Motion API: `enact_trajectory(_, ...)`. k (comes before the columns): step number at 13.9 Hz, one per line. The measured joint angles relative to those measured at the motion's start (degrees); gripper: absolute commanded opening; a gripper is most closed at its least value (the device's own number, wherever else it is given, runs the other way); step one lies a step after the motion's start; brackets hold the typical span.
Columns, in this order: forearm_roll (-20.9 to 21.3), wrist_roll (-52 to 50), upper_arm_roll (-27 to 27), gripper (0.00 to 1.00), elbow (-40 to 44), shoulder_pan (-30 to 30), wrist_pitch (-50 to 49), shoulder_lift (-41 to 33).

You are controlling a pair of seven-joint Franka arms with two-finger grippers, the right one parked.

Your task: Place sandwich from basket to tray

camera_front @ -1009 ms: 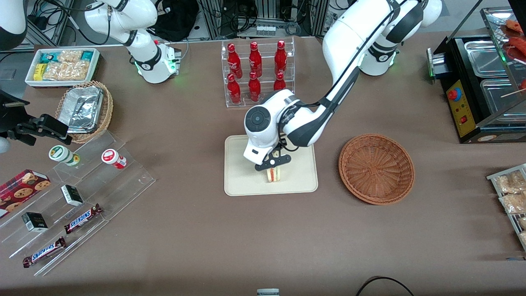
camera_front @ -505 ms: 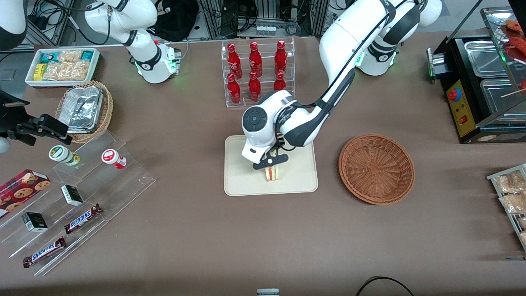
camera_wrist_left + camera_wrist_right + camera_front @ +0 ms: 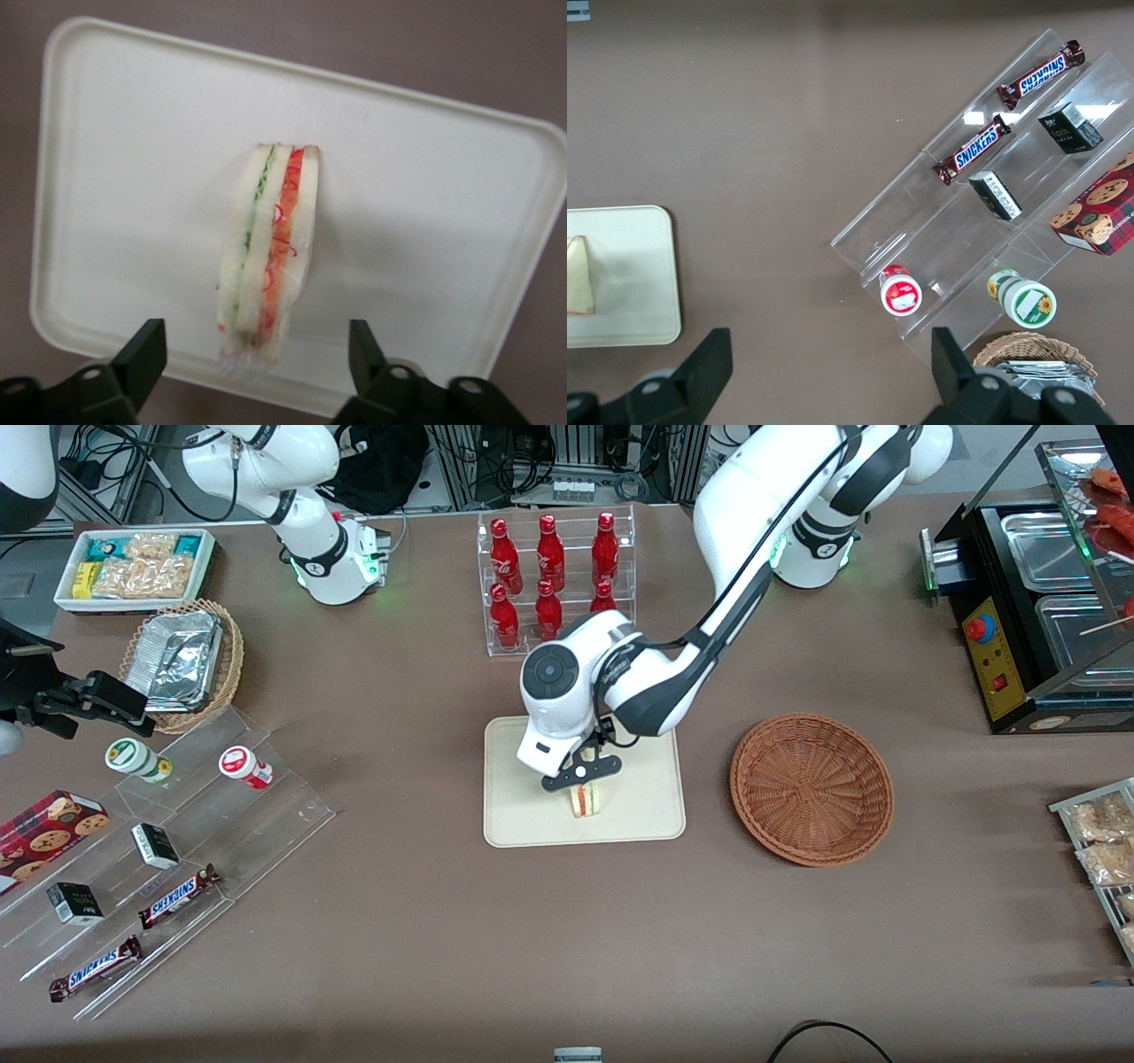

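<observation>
The sandwich point(image 3: 586, 802) stands on its edge on the cream tray point(image 3: 523, 824), its red and green layers showing. In the left wrist view the sandwich point(image 3: 268, 266) sits mid-tray point(image 3: 133, 177) with nothing holding it. My left gripper point(image 3: 581, 772) hovers just above the sandwich, open, its fingers point(image 3: 142, 354) spread wide to either side of it and apart from it. The round reddish-brown basket point(image 3: 811, 786) sits empty beside the tray, toward the working arm's end of the table. The sandwich also shows in the right wrist view point(image 3: 578, 276).
A clear rack of red bottles point(image 3: 551, 580) stands farther from the camera than the tray. A tan basket of foil containers point(image 3: 182, 662), a white snack bin point(image 3: 135, 567) and clear stepped shelves with candy bars point(image 3: 177, 895) lie toward the parked arm's end. A black food warmer point(image 3: 1036, 602) stands at the working arm's end.
My left gripper has risen slightly and drawn back from the sandwich, which stays standing on the tray.
</observation>
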Motion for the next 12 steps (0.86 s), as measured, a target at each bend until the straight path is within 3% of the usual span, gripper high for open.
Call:
enact_trajectory(5,0.0,4.6,0.5,1.00,0.2,5.2,-8.1,-9.3)
enact_trajectory(12,-0.3,10.7,1.3,1.00,-0.6,15.4,-15.5,-10.5)
